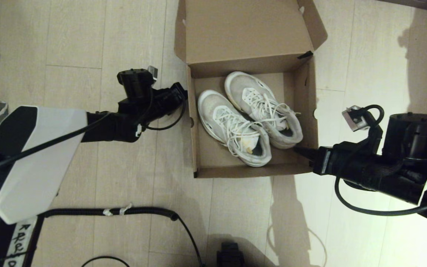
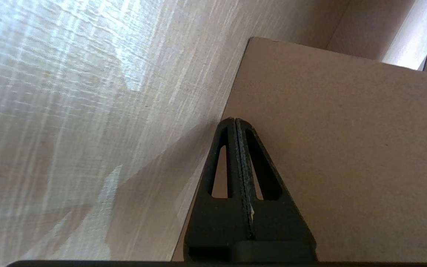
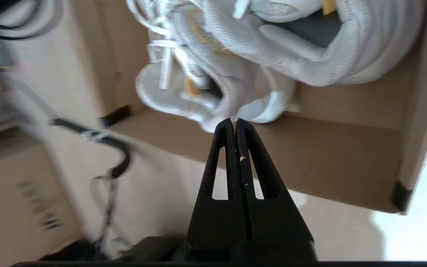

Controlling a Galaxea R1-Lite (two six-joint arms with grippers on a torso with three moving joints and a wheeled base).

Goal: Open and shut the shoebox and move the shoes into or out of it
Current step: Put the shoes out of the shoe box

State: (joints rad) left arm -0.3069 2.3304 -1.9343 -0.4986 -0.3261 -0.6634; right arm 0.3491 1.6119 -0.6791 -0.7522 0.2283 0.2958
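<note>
Right hand (image 1: 298,150) is pinched closed with nothing in it, tip poking over the shoebox (image 1: 311,96) wall right at the heel of the nearer sneaker (image 1: 263,107). Just past that one sits the other sneaker (image 1: 234,128); both are in the open box, lid flap (image 1: 243,29) leaning back on the far side. Left hand (image 1: 178,94) is closed and empty too, pressed up by the opposite outer wall, on the floor (image 1: 124,178) side. Risk I see: going in closed just shoves the shoe or drags the light cardboard box sideways, and those loose laces could snag.
</note>
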